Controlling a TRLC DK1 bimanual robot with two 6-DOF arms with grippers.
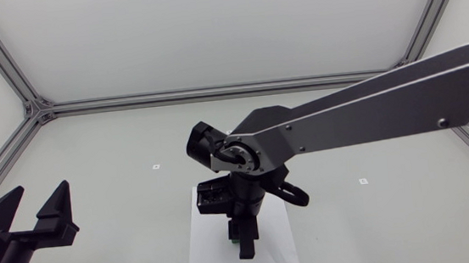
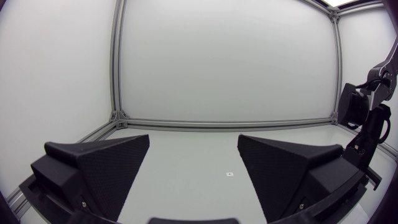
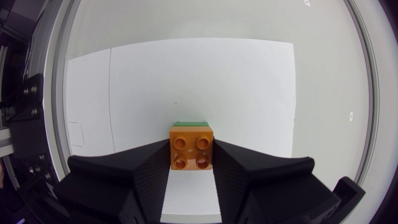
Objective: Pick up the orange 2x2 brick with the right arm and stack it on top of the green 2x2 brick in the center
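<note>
Pick-up part done: orange 2x2 brick point(image 3: 192, 147) clamped from two sides between the fingers of the right end effector point(image 3: 191, 165), studs turned up toward the wrist camera. Just beneath it, showing only as a thin strip past its far side — the green 2x2 brick point(image 3: 191, 124). Both over the white sheet point(image 3: 205, 81), lying at the middle of the near edge of the desk point(image 1: 116, 142). Alignment over the green one seemingly good. Pressed fully down or held just above: not possible to tell. Left to do, by judgement: to seat the studs if not seated, to open the fingers, to lift away.

Left end effector point(image 2: 193, 155) parked near the left near corner of the desk, fingers wide apart, nothing between them.

Grip and stacking visible only in the right wrist view. In the head view, both bricks nearly hidden under the right wrist, only a tiny green speck beside the fingertips — but there the layout of both arms and the place of the sheet on the desk. In the left wrist view, no brick at all, only the right arm off to the side.
</note>
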